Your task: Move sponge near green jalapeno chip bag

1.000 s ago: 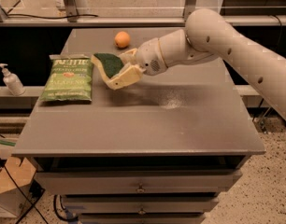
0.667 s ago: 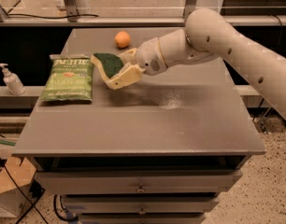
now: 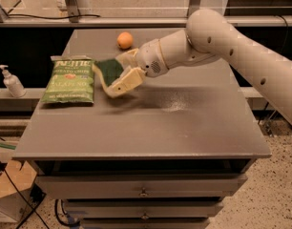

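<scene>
The green jalapeno chip bag point(image 3: 69, 80) lies flat on the left side of the grey table point(image 3: 151, 123). The sponge point(image 3: 108, 70), dark green on top, sits between the fingers of my gripper point(image 3: 113, 74), just right of the bag's right edge. The gripper reaches in from the right on a long cream arm and is open around the sponge. I cannot tell whether the sponge touches the tabletop or is slightly above it.
A round orange fruit point(image 3: 125, 40) rests at the back of the table behind the gripper. A white pump bottle point(image 3: 12, 82) stands on a lower shelf to the left. Drawers point(image 3: 143, 190) run below the tabletop's front edge.
</scene>
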